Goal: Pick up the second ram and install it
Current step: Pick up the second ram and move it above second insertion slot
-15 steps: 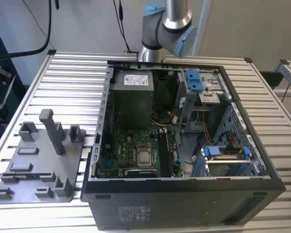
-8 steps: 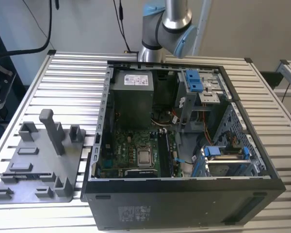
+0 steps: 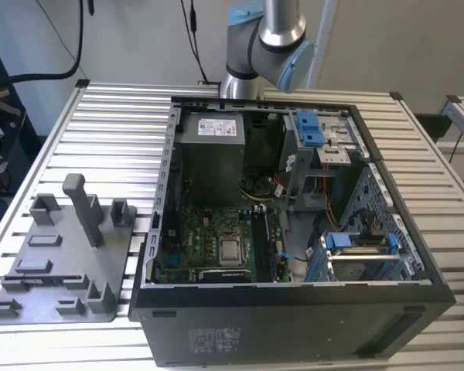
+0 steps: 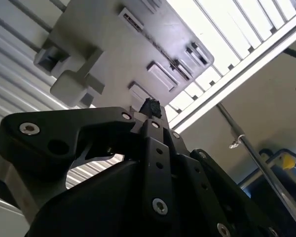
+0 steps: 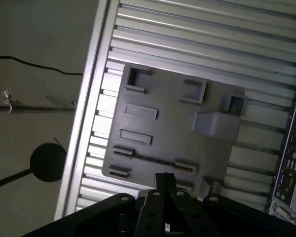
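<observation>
Item: second ram (image 5: 155, 160), thin dark strip on edge in the grey tray (image 5: 172, 131), long axis between two end blocks, lying just beyond the gripper (image 5: 164, 177), whose fingers sit pressed together, empty.

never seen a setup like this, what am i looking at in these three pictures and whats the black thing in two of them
The exterior view shows a robot arm behind an open computer case on a slatted metal table. On the exterior view's left lies a grey plastic tray with blocks for holding parts. The two wrist views come from cameras riding on the arm, looking down at that tray. The black shape in both is the arm's tool, hanging above the tray; I see nothing held in it. The thin dark strip in the tray's slot looks like a memory stick.
</observation>
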Controlling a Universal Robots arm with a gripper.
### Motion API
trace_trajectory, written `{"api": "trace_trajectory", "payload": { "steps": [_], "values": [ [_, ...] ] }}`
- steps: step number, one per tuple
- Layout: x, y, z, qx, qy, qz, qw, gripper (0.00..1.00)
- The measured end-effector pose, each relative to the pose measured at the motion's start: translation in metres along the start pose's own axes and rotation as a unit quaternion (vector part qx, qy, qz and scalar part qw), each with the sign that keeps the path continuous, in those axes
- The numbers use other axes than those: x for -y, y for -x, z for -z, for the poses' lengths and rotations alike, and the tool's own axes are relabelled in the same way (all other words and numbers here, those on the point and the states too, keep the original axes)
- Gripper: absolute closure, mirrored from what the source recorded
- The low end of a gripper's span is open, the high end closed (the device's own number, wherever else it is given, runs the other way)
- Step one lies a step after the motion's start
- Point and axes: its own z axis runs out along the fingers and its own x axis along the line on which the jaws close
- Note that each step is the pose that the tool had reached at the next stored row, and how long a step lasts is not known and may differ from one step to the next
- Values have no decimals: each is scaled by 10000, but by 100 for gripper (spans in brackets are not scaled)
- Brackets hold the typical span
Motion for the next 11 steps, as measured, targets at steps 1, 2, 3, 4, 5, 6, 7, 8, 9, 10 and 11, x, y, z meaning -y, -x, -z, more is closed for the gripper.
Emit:
{"api": "trace_trajectory", "payload": {
  "steps": [1, 2, 3, 4, 5, 6, 7, 8, 9, 10, 11],
  "values": [
    [0, 0, 0, -3, -2, 77, 10000, 89],
    [0, 0, 0, -5, -4, 151, 9999, 89],
    [0, 0, 0, -9, -7, 236, 9997, 89],
    [0, 0, -1, -12, -9, 325, 9995, 89],
    [0, 0, -1, -16, -12, 415, 9991, 89],
    [0, 0, -1, -19, -14, 504, 9987, 89],
    [0, 0, -1, -23, -16, 594, 9982, 89],
    [0, 0, -1, -26, -18, 687, 9976, 89],
    [0, 0, -1, -30, -21, 776, 9970, 89],
    [0, 0, -2, -33, -24, 866, 9962, 89],
    [0, 0, -2, -37, -26, 957, 9954, 89]
  ]
}}
